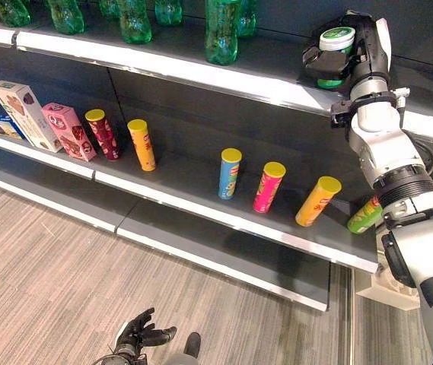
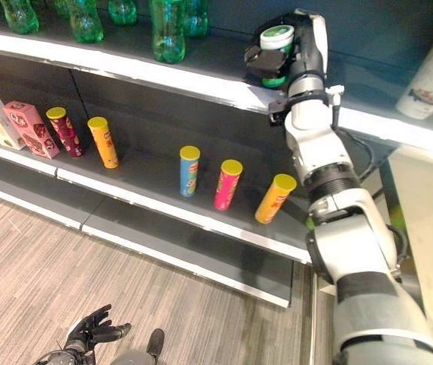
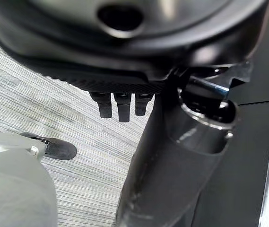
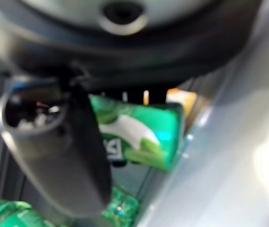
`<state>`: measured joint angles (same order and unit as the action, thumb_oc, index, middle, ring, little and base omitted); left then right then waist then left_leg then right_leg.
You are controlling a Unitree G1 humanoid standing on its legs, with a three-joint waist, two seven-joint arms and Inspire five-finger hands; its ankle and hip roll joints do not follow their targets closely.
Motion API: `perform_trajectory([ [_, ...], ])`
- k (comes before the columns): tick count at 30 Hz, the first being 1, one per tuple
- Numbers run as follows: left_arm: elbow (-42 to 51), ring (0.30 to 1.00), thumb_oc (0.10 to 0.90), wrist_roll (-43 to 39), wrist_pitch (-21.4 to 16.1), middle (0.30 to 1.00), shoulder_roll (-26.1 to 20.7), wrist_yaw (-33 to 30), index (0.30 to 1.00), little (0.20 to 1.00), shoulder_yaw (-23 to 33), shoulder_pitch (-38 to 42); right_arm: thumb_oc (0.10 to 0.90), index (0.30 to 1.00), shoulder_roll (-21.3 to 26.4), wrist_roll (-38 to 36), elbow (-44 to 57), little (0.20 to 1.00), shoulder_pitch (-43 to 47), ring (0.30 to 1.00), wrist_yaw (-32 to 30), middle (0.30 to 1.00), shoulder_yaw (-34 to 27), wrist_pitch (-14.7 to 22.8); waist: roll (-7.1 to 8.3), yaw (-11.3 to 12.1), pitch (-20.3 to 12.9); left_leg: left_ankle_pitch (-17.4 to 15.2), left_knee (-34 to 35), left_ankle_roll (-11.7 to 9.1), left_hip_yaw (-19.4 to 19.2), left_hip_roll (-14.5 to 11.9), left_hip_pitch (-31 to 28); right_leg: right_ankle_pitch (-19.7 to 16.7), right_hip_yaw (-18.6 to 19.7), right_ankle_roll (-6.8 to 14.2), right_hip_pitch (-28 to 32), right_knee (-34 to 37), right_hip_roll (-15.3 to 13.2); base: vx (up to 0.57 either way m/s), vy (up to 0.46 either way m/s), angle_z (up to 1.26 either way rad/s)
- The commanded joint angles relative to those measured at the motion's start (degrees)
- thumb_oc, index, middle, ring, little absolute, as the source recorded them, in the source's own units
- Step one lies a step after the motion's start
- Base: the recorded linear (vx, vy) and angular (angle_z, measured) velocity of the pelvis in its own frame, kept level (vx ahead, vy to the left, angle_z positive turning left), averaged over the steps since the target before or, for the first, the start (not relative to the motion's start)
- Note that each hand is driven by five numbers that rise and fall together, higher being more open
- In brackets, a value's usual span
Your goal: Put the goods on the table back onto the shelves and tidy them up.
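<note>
Low by the floor at near left hangs the left hand [image 1: 138, 332], fingers loosely spread and holding nothing, while the raised right hand [image 1: 351, 47] clasps a green can [image 1: 336, 44], seemingly half-hidden by fingers, over the top shelf [image 1: 201, 72] at far right.

Can: a green tube [image 1: 336, 47] with a white-and-green lid, upright in my right hand [image 1: 353, 53], my fingers curled round it.
Place: at the front edge of the top shelf [image 1: 201, 72], right of the green bottles [image 1: 222, 30].
</note>
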<state>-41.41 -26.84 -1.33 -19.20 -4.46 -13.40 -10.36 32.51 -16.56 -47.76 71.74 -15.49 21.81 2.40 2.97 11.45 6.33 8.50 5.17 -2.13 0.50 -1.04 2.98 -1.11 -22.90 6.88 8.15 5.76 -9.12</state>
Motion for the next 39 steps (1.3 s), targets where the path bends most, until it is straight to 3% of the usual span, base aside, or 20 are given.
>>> perform_trajectory([
  [1, 1.41, 0.9, 0.8, 1.41, -2.32, 0.9, -1.73, -0.35, 0.9, 0.9, -3.05, 2.41, 0.4, 0.3, 2.98, 2.68, 4.44, 0.3, 5.05, 0.3, -2.33, 0.3, 1.15, 2.88, -0.16, 1.26, -2.64, -6.58, -0.17, -1.48, -0.24, -1.71, -4.19, -1.78, 0.02, 3.21, 0.75, -0.76, -1.4, 0.0, 0.0, -0.1],
  [7, 1.41, 0.9, 0.8, 1.41, -2.32, 0.9, -1.73, -0.35, 0.9, 0.9, -3.05, 2.41, 0.4, 0.3, 2.98, 2.68, 4.44, 0.3, 5.05, 0.3, -2.33, 0.3, 1.15, 2.88, -0.16, 1.26, -2.64, -6.58, -0.17, -1.48, -0.24, -1.71, -4.19, -1.78, 0.02, 3.21, 0.75, -0.76, -1.4, 0.0, 0.0, -0.01],
  [9, 0.71, 0.9, 0.8, 2.41, -2.38, 0.9, -1.98, -0.53, 0.9, 0.9, -2.69, 2.55, 0.4, 0.3, 1.77, 6.95, 6.3, 0.3, 3.58, 0.3, -3.19, 0.3, 0.44, 2.32, -0.66, 0.31, -2.43, -6.67, -0.17, -1.58, -1.09, -2.12, -4.65, -1.58, 0.54, 3.03, 0.7, -0.76, -1.31, -0.02, -0.011, 0.0],
  [12, -2.59, 0.9, 0.8, 3.77, -3.07, 0.9, -1.29, -0.29, 0.9, 0.9, -3.86, 2.89, 0.4, 0.3, -0.88, 7.38, 5.27, 0.3, 3.44, 0.3, -3.63, 0.3, 0.3, 2.03, -0.74, -0.16, -2.32, -6.82, -0.17, -1.68, -1.52, -2.37, -5.0, -1.36, 1.15, 2.81, 0.59, -0.76, -1.13, -0.02, -0.02, -0.1],
  [19, -6.24, 0.9, 0.8, 4.15, -2.84, 0.9, -1.43, -0.08, 0.9, 0.9, -2.24, 3.45, 0.4, 0.3, 1.52, 7.98, 3.09, 0.3, 4.84, 0.3, -3.21, 0.3, 1.21, 1.41, -0.73, 0.08, -2.12, -6.59, -0.17, -1.89, -1.43, -2.57, -5.05, -1.21, 1.16, 2.63, 0.68, -0.76, -0.88, -0.01, -0.012, -0.07],
  [36, -7.71, 0.9, 0.8, 3.82, -3.01, 0.9, -1.53, -0.24, 0.9, 0.9, -1.37, 3.62, 0.4, 0.3, 0.36, 6.57, 3.37, 0.3, 4.29, 0.3, -2.38, 0.3, 1.32, 2.18, -0.59, -0.56, -2.07, -6.77, -0.17, -2.05, -1.96, -2.74, -5.55, -1.17, 1.51, 2.5, 0.8, -0.76, -0.7, 0.0, 0.0, 0.0],
  [37, -7.79, 0.9, 0.8, 3.77, -2.98, 0.9, -1.46, -0.34, 0.9, 0.9, -1.37, 3.68, 0.623, 0.634, 0.17, 6.53, 3.32, 0.634, 4.22, 0.634, -2.47, 0.634, 1.28, 2.17, -0.57, -0.66, -2.06, -6.78, -0.17, -2.05, -2.02, -2.74, -5.55, -1.15, 1.56, 2.48, 0.79, -0.76, -0.67, 0.0, 0.0, 0.0],
  [38, -7.85, 0.9, 0.8, 3.74, -2.95, 0.9, -1.47, -0.46, 0.9, 0.9, -1.4, 3.77, 0.8, 0.9, -0.12, 6.47, 3.38, 0.9, 4.13, 0.9, -2.61, 0.9, 1.15, 2.16, -0.56, -0.73, -2.05, -6.78, -0.17, -2.04, -2.04, -2.78, -5.55, -1.19, 1.61, 2.48, 0.77, -0.76, -0.68, 0.0, 0.0, 0.0],
  [39, -8.57, 0.9, 0.8, 3.63, -2.99, 0.9, -1.34, -0.72, 0.9, 0.9, -1.24, 4.06, 0.8, 0.9, -0.65, 6.59, 3.74, 0.9, 3.99, 0.9, -2.54, 0.9, 1.16, 2.09, -0.54, -1.0, -2.04, -6.85, -0.17, -2.02, -2.21, -2.84, -5.67, -1.16, 1.76, 2.44, 0.81, -0.76, -0.67, 0.0, 0.0, 0.0],
])
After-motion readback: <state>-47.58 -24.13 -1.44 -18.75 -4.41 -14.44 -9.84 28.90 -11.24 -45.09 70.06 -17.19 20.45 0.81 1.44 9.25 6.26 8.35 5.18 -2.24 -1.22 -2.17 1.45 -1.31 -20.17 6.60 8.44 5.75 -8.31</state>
